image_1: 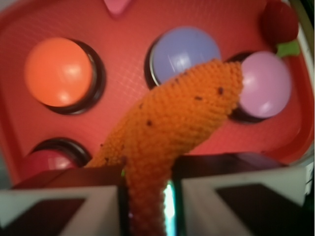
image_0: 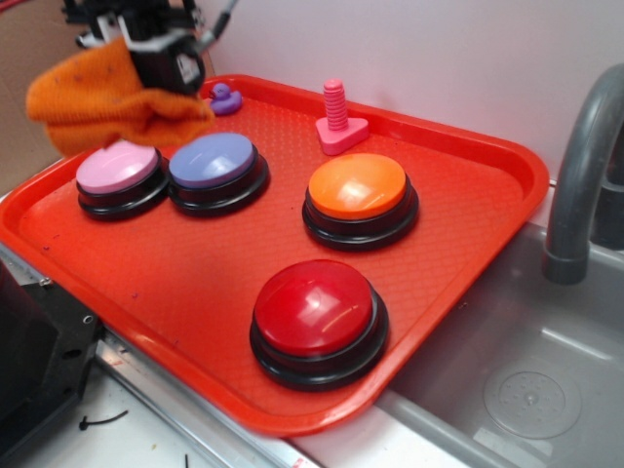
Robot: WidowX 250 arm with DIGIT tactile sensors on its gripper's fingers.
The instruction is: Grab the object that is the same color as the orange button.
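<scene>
My gripper (image_0: 161,86) is shut on the orange rag (image_0: 93,97) and holds it in the air above the pink and purple buttons at the tray's back left. In the wrist view the gripper (image_1: 147,201) pinches the nubby orange rag (image_1: 182,118), which hangs down and out toward the purple and pink buttons. The orange button (image_0: 358,187) with a glossy dome and black base sits on the red tray (image_0: 468,210), right of centre; it also shows in the wrist view (image_1: 59,71) at upper left.
A pink button (image_0: 119,168), a purple button (image_0: 214,162) and a red button (image_0: 315,310) stand on the tray. A pink screw toy (image_0: 338,122) and purple duck (image_0: 225,97) are at the back. A grey sink with faucet (image_0: 580,175) lies right.
</scene>
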